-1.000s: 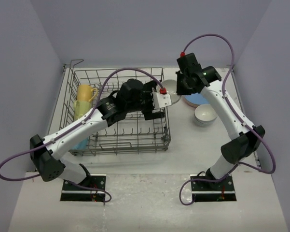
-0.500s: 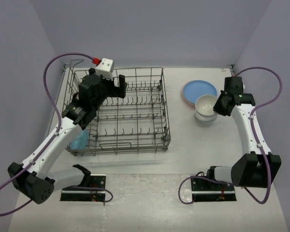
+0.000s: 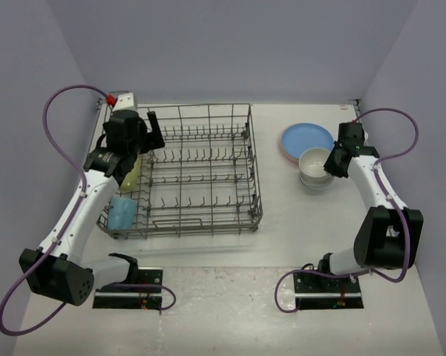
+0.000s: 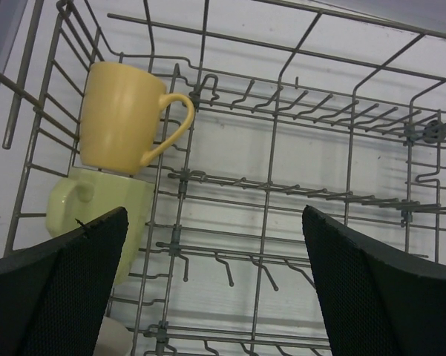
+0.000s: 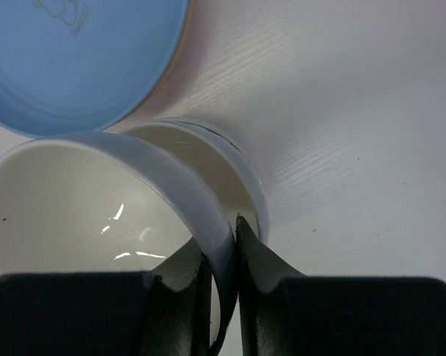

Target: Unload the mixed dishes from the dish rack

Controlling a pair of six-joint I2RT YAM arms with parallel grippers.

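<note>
Dish rack [image 3: 208, 185]: left of centre, yellow mug [image 4: 122, 119] inside.
White bowl [image 5: 96, 193]: stacked on the table [image 3: 282, 230] beside blue plate [image 3: 308, 137].
Left gripper [image 4: 215, 297]: jaws wide, above the mug.
Right gripper [image 5: 221, 252]: I'm pinching the bowl rim.

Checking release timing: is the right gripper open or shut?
Shut: the right gripper clamps the top bowl rim between its fingers.
</note>
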